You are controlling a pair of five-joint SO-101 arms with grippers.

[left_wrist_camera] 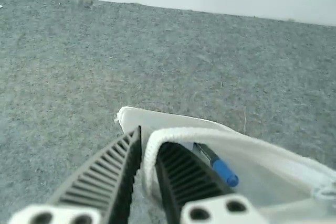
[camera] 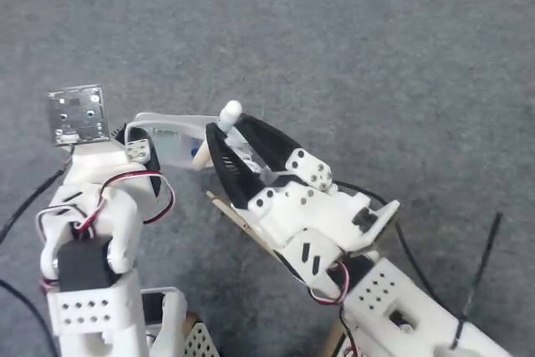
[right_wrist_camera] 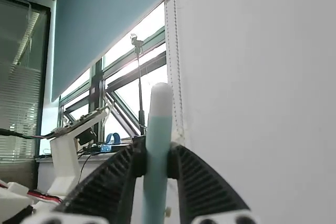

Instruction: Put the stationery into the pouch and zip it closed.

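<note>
The pouch (camera: 171, 135) lies on the grey counter (camera: 401, 81), pale and see-through. Its mouth is open, and a blue-tipped pen (left_wrist_camera: 218, 165) is already inside it.

The left gripper (left_wrist_camera: 147, 142) is clamped on the pouch's zip-edged rim, one finger inside the mouth and one outside, which props the opening up.

Just beside the pouch, on the mouth side, the right gripper (camera: 234, 135) is closed on a pale pen with a white cap (right_wrist_camera: 157, 114). It is held above the pouch with the capped end pointing up and away from the opening.

Farther from the pouch, under the right arm, a thin wooden stick (camera: 238, 216) lies on the counter. I cannot tell whether it is a ruler or a pencil.

The step in hand looks like the loading stage, with one item in, one in the air and the zip not yet drawn.

The next move likely calls for tipping the held pen over so that one end faces the mouth. That end would then be lined up with the gap beside the left gripper's fingers and slid in before release. The left grip on the rim needs to stay firm, or the mouth may sag shut.
</note>
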